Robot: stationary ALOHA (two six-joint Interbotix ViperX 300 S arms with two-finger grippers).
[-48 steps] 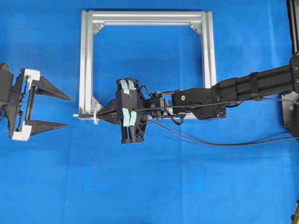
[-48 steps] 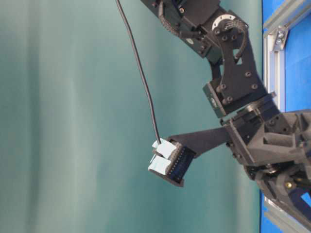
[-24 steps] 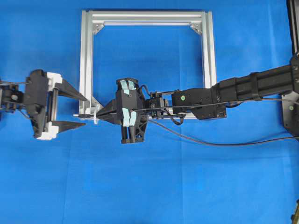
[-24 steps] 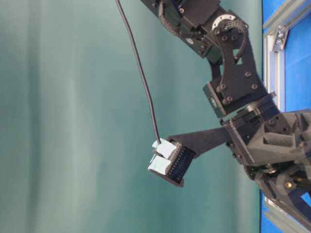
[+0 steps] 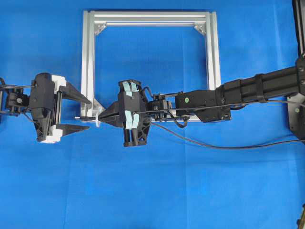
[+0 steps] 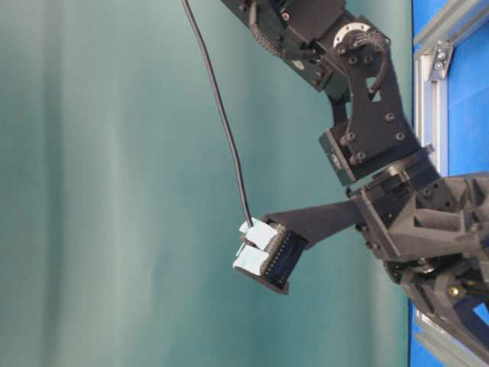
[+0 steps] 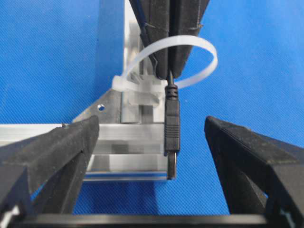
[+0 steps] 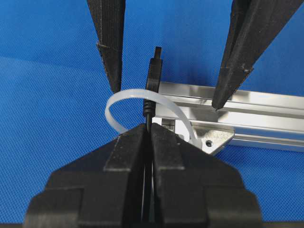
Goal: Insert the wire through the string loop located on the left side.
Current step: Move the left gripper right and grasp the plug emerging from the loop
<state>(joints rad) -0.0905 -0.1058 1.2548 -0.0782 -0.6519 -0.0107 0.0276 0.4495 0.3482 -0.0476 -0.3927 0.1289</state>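
- The right gripper [image 8: 151, 127] is clenched on the thin black wire [image 8: 147, 114]; its dark plug [image 7: 172, 124] pokes out through the whitish translucent string loop [image 7: 199, 47] at the silver aluminium frame's [image 5: 88, 62] lower left corner;
- The left gripper [image 5: 87, 113] is released wide, its fingers [image 7: 61, 142] on both sides of the plug, not touching.

Lab bench: blue mat [image 5: 190, 191], aluminium frame [image 5: 88, 62]
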